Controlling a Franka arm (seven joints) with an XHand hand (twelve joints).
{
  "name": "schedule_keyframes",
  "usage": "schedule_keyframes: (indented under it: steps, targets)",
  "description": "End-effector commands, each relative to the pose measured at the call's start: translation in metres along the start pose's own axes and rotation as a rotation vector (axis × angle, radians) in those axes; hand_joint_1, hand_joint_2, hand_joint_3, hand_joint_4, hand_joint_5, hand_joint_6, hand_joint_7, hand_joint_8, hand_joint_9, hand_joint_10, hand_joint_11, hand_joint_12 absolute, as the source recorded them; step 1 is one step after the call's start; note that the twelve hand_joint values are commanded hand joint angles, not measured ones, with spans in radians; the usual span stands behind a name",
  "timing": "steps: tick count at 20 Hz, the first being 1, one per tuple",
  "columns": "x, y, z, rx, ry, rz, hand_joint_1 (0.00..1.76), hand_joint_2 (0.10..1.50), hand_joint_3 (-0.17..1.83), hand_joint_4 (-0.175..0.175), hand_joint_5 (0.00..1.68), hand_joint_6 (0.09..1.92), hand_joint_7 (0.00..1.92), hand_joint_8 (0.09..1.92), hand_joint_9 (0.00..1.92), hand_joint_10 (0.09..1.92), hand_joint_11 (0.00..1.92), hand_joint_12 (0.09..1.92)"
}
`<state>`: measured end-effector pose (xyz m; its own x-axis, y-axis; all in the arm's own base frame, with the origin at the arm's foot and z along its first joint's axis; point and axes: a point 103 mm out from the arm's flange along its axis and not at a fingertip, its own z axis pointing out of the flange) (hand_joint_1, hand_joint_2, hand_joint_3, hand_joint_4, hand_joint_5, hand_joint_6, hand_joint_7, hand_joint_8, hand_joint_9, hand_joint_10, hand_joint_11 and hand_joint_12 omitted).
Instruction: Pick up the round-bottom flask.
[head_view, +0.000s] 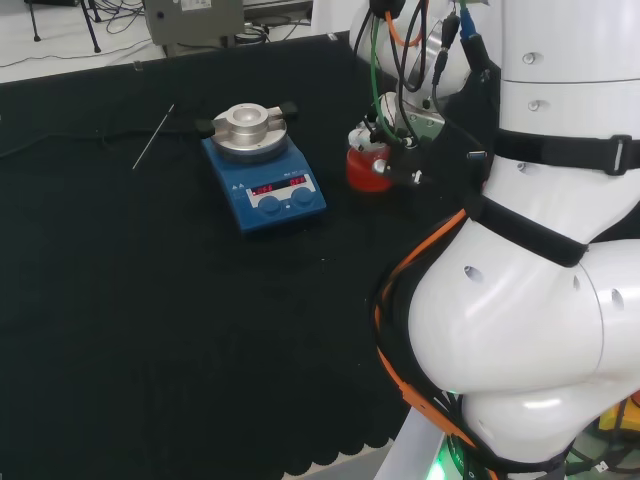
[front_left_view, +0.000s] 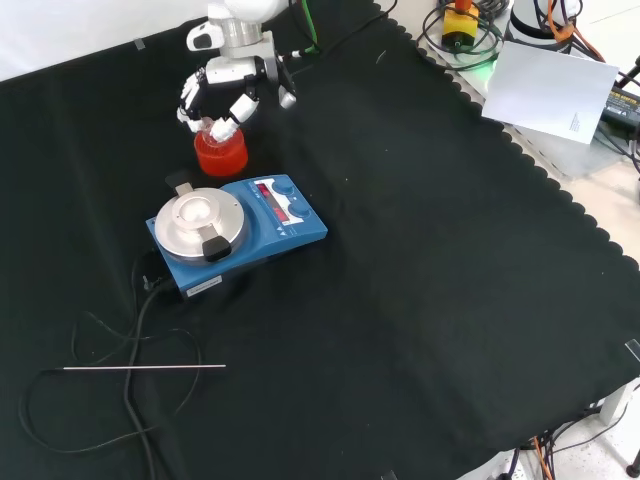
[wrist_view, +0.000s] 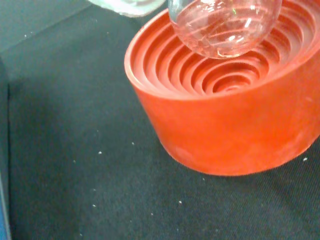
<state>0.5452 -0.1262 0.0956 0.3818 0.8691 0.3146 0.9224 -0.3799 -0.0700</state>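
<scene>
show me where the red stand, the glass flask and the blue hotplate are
red stand (wrist_view: 225, 125): wrist view, on its outer wall.
glass flask (wrist_view: 225, 25): wrist view, on its round bulb.
blue hotplate (front_left_view: 290, 228): front view, on its blue casing.

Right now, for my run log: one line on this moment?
hand: curled round flask neck | round-bottom flask: bulb just above red ribbed stand | stirrer plate: untouched

clear flask (wrist_view: 223, 27) — above red stand (wrist_view: 225, 105)

The head view looks from behind the arm over the bench (head_view: 150, 330). The front view faces back, looking down. Both share the red stand (head_view: 366, 170) and blue hotplate (front_left_view: 270, 235). The wrist view sits close above that stand.
</scene>
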Motion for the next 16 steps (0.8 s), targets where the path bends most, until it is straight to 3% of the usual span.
schedule_keyframes:
  steps: [1,8,16]
  targets:
    - [0.002,-0.01,-0.023,-0.009,0.04,0.029,1.08,1.04,0.0,0.155,1.14,0.78,0.64,0.55,0.8,0.5,0.5,1.22]
    - [0.02,-0.023,-0.05,-0.037,0.068,0.015,1.09,1.03,0.0,0.14,1.16,0.75,0.67,0.54,0.84,0.48,0.53,1.21]
    - [0.048,-0.028,-0.069,-0.058,0.088,-0.035,1.09,1.03,0.0,0.14,1.17,0.74,0.68,0.54,0.85,0.48,0.55,1.21]
